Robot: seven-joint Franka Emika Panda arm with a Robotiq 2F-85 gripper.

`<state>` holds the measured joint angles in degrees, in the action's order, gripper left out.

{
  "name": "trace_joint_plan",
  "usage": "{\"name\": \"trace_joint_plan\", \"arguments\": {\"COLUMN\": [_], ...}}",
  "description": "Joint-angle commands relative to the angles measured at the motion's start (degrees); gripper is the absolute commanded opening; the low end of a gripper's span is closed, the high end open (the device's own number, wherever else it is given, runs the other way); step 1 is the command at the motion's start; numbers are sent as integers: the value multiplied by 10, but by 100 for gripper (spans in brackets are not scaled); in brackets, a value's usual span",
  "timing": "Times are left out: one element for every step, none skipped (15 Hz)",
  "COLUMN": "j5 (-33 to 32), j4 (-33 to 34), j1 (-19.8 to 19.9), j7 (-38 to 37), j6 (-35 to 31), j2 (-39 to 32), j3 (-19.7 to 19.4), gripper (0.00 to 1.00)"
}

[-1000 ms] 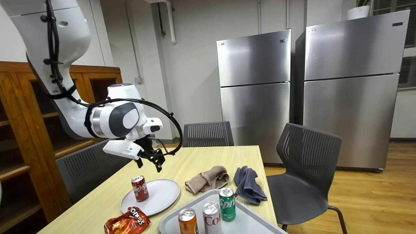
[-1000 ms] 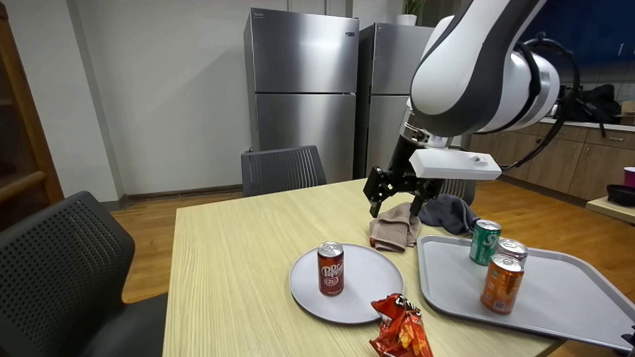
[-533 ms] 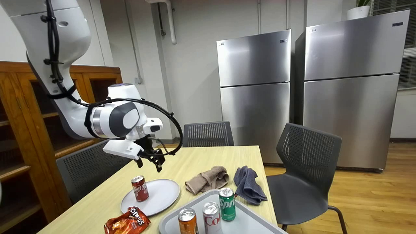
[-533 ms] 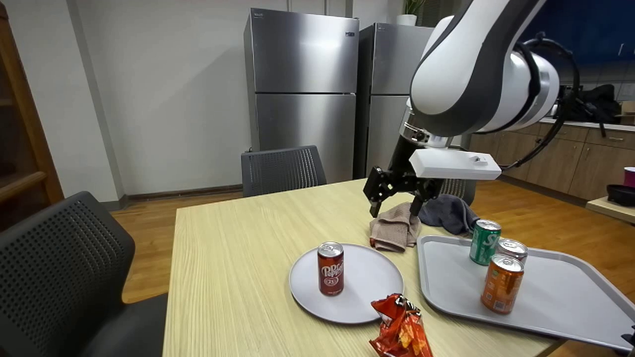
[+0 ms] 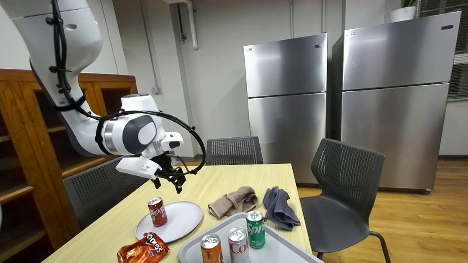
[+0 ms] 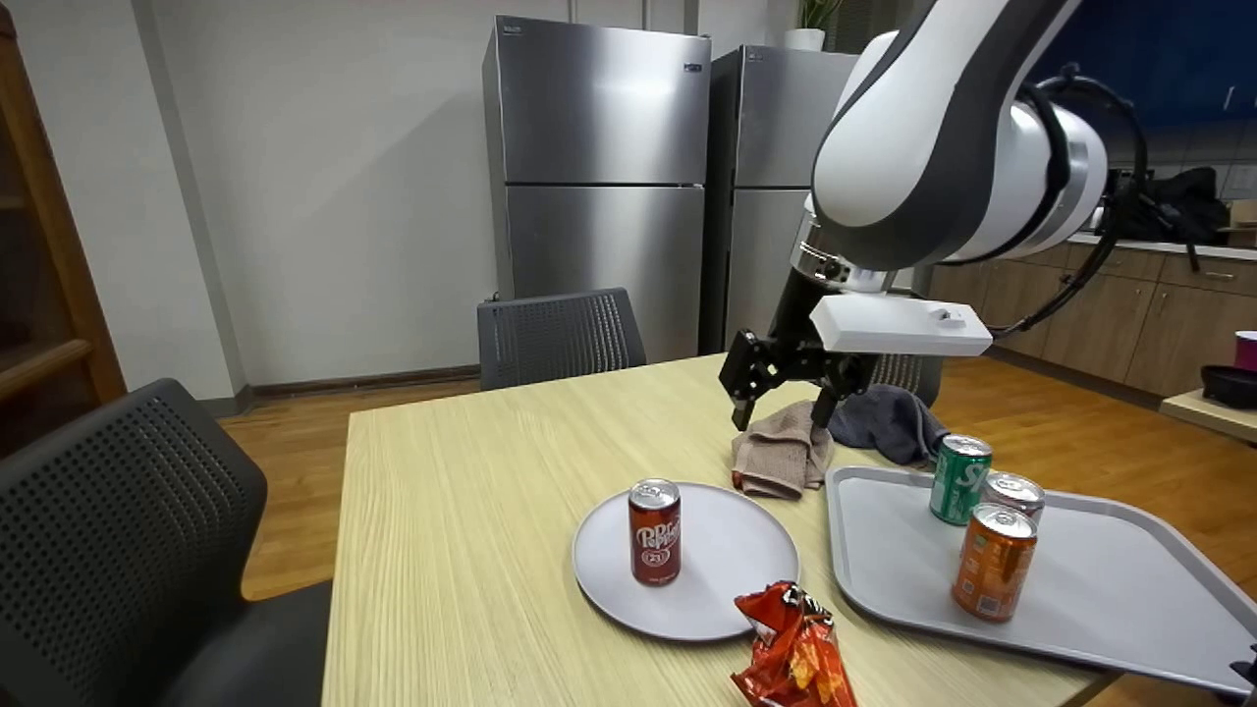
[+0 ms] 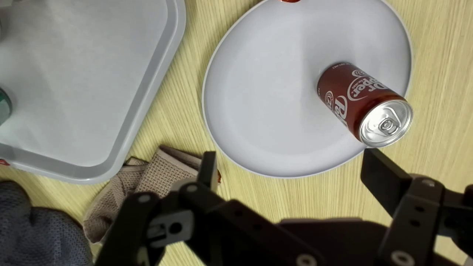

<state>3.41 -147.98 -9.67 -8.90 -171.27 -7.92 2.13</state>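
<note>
Lower than my gripper (image 7: 290, 159), its 2 empty jaws wide apart, the Dr Pepper can (image 7: 364, 105) stands on the plate (image 7: 258, 92), long axis vertical, beyond the finger (image 7: 384, 179) at right in the wrist view.

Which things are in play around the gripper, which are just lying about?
Likely in play, nearest the open, empty gripper:
Dr Pepper can
plate under it

Seemingly just lying about:
gray tray
orange can
silver can
Sprite can
snack bag
brown towel
blue-gray towel

plate (image 7: 262, 96): mstly free | obst: 1 red can (image 7: 364, 105) | tray (image 6: 1129, 589): 3 cans (image 6: 995, 568)
</note>
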Motion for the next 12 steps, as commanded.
{"name": "trace_joint_plan", "arguments": {"j5": [-3,-3,-3,-3,-3,-3,-3,-23,-21,-27,-32,-45], "j4": [0,0,0,0,0,0,0,2,6,12,18,26], "j1": [10,10,10,10,10,10,10,1,2,-1,-4,-10], "j7": [0,0,0,0,0,0,0,-12,-5,-7,-6,-12], "j6": [1,1,1,1,1,1,1,-6,-8,-7,-7,-4], "j2": [0,0,0,0,0,0,0,-3,-8,-14,-20,-29], "j3": [9,9,9,9,9,9,9,0,6,7,7,3], "gripper": [100,100,100,100,100,100,100,100,100,100,100,100]}}
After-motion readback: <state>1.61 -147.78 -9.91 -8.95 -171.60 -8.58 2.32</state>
